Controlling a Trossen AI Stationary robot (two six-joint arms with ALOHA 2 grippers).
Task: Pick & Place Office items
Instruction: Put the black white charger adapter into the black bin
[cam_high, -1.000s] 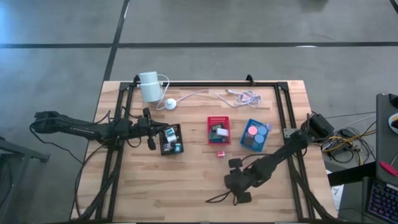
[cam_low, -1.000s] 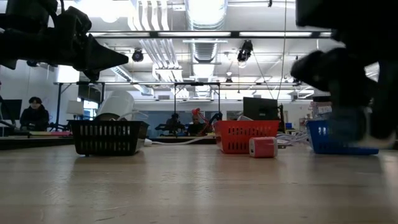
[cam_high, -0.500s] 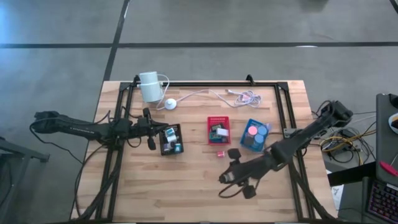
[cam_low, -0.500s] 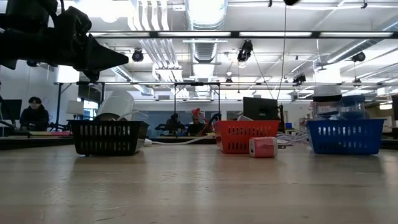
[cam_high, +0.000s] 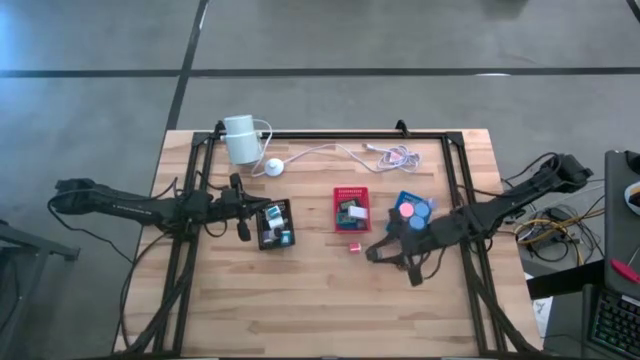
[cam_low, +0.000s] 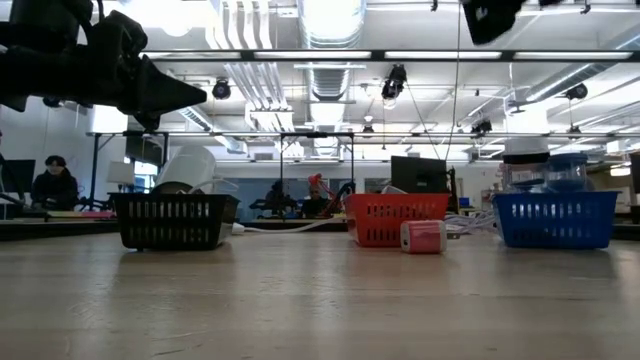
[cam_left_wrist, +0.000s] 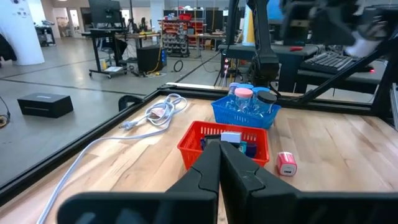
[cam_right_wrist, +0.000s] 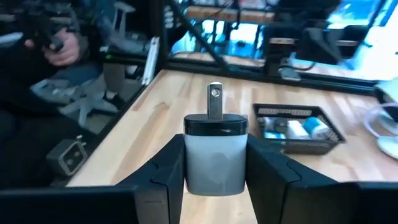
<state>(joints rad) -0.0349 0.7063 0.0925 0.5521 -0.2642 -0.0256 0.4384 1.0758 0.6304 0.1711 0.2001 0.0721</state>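
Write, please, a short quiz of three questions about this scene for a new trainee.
1. True or false: the right gripper is empty.
2. Where is the pink block? A: on the table, beside the red tray. B: inside the blue tray. C: on the floor.
3. Fill in: the left gripper is next to the ___ tray.

Key
1. False: it is shut on a white block with a black cap.
2. A.
3. Black: the black tray.
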